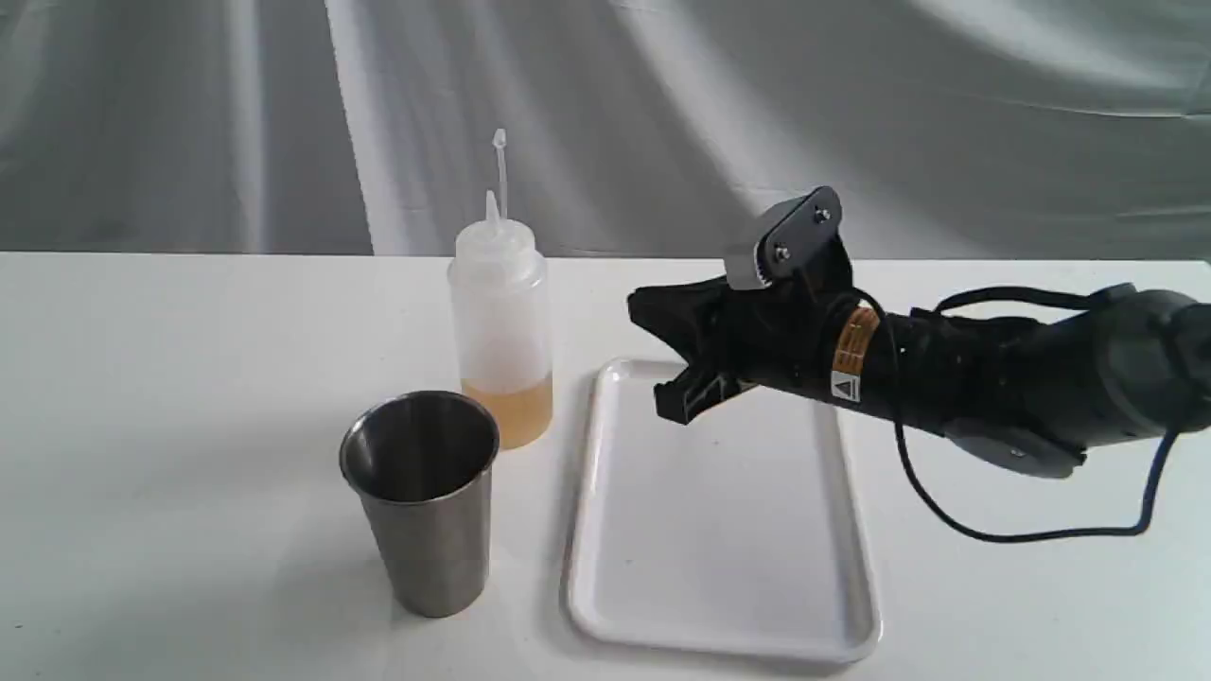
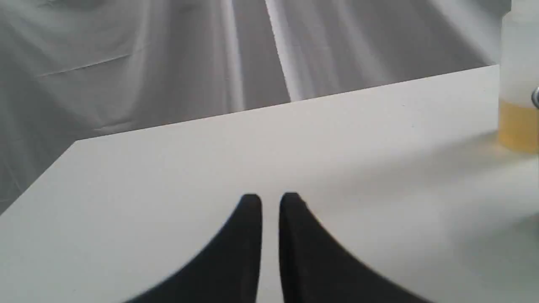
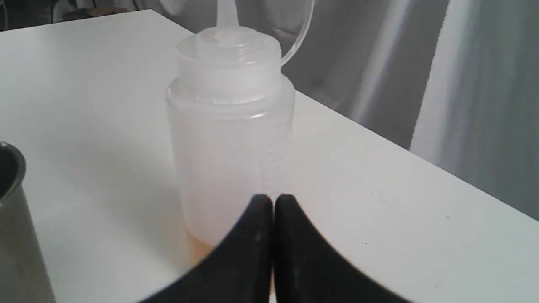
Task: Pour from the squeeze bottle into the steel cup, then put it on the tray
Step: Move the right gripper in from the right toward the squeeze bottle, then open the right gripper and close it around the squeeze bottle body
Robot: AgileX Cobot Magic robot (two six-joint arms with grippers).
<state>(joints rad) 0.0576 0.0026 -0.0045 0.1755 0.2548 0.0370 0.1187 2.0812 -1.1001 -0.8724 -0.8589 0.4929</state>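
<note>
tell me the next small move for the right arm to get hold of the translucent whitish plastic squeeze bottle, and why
Probably open the right gripper before advancing. Its jaws are shut, tips together, aimed at the squeeze bottle, which stands upright and untouched behind the tapered stainless-steel cup, beside the flat white plastic tray. Shut jaws could only push it over.
</note>
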